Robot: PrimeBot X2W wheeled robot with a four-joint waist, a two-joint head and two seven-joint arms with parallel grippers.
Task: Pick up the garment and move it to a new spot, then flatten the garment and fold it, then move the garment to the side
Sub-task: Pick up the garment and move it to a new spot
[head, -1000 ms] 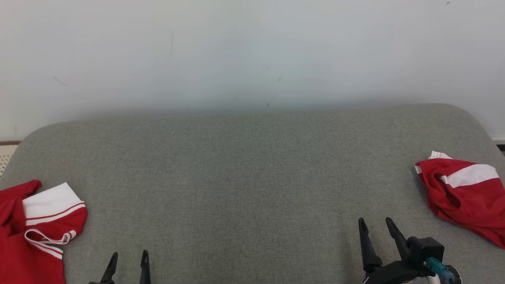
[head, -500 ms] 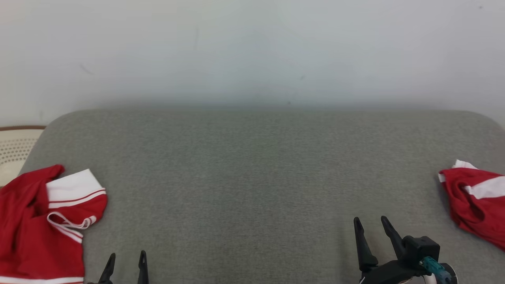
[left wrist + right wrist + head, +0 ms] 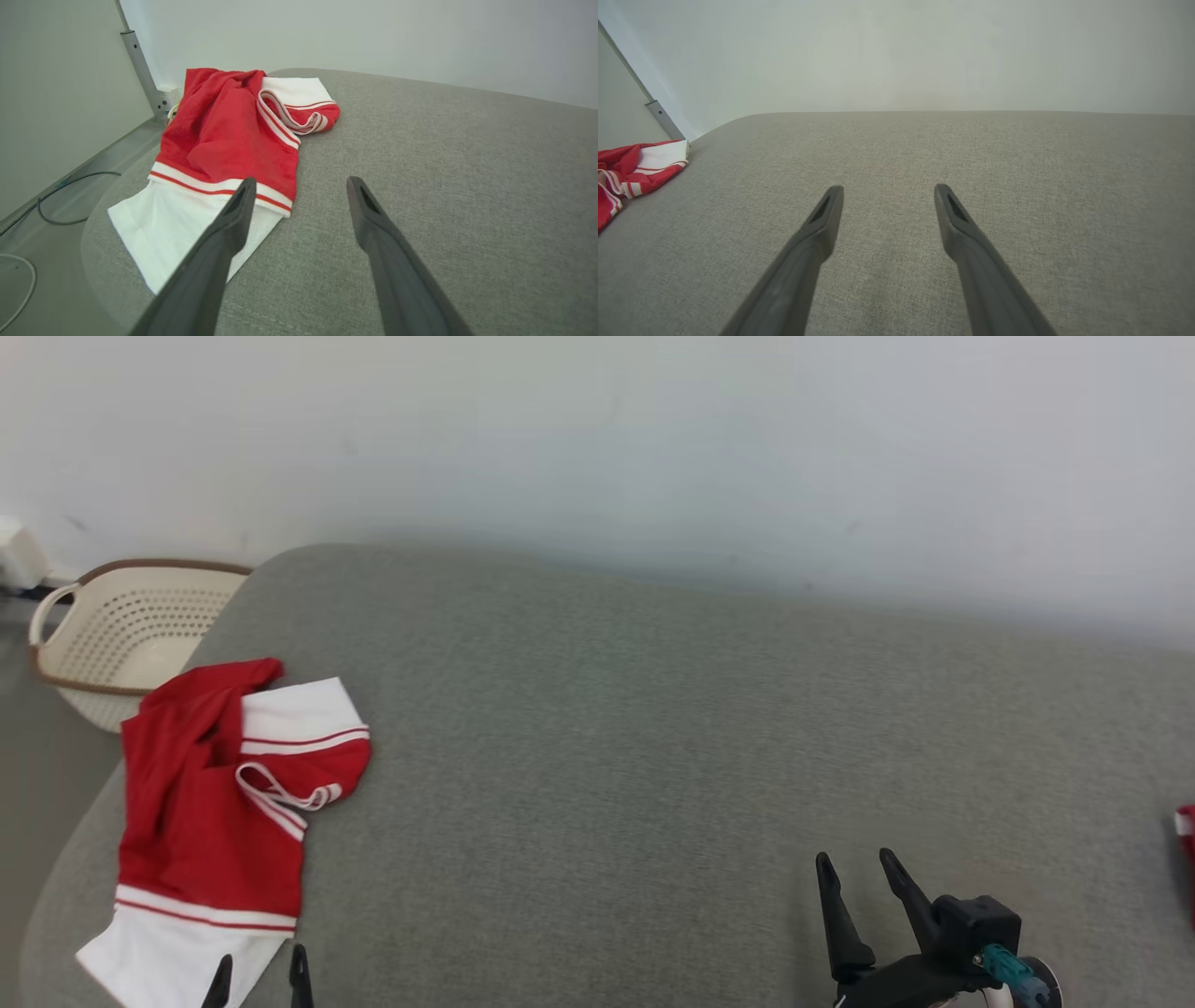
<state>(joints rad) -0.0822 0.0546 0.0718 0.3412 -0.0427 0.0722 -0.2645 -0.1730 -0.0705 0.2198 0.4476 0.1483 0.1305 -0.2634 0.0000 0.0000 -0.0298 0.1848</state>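
Red garment (image 3: 210, 803) with white bands, crumpled at the left end of the grey tabletop (image 3: 653, 728), near its rounded corner. White hem nearest to the robot, one white-trimmed loop lying on top. Folded over itself, so hard to make out what kind of garment; inner layers hidden.

Left end effector (image 3: 260, 975) spread wide and holding nothing, at the white hem. In the head view just the two tips, the rest cut off by the bottom edge. In the left wrist view one finger in front of the hem; cannot tell if touching.

Right end effector (image 3: 855, 877) also spread wide and empty, over bare fabric, well apart from the garment.

Pale perforated basket (image 3: 140, 625) with brown rim beyond the left corner, partly hidden behind tabletop and garment. Small piece of another red cloth (image 3: 1186, 840) at the right edge, almost all cut off. Grey cable (image 3: 60, 196) on the floor, ends out of frame.
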